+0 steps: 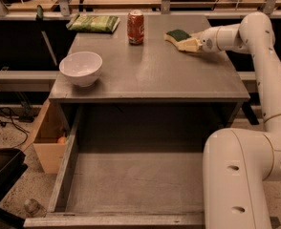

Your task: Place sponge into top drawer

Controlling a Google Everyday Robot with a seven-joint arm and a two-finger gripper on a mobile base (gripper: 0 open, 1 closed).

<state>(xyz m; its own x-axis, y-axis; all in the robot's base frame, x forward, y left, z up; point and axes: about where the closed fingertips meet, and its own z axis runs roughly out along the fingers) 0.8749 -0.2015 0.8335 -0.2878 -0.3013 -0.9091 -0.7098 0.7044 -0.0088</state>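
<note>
Item, two-finger parallel-jaw gripper [192,44], white and cream plastic: positioned low over the far right corner of the cabinet top, up against the sponge; whether it is open or clamped on the sponge cannot be told from this angle. Item, small wavy-edged kitchen sponge [178,34], pale yellow foam beneath a dark green scouring face: lying on the far right of the top, green side up, at the gripper's tip, well apart from the drawer; soft and compressible, likely to yield under a pinch. Item, white jointed robot arm [264,61], smooth rounded casings: reaches in from the right edge and extends across to the far corner, presumably because the sponge sits at the back of the surface. Item, flat matte grey cabinet top [155,75], weathered finish. Item, red cylindrical metal drinks can [135,27]: upright, left of the sponge. Item, green patterned flat packet [93,23]: far left corner. Item, white glossy round ceramic bowl [81,68]: near left edge, upright. Item, wide shallow grey wooden top drawer [64,175], box-shaped with flat bottom: pulled fully out below the front edge, ready to receive. Item, small light-wood box [45,142]: on the floor, left of the drawer. Assessment: pick-up stage; transfer not yet begun.
</note>
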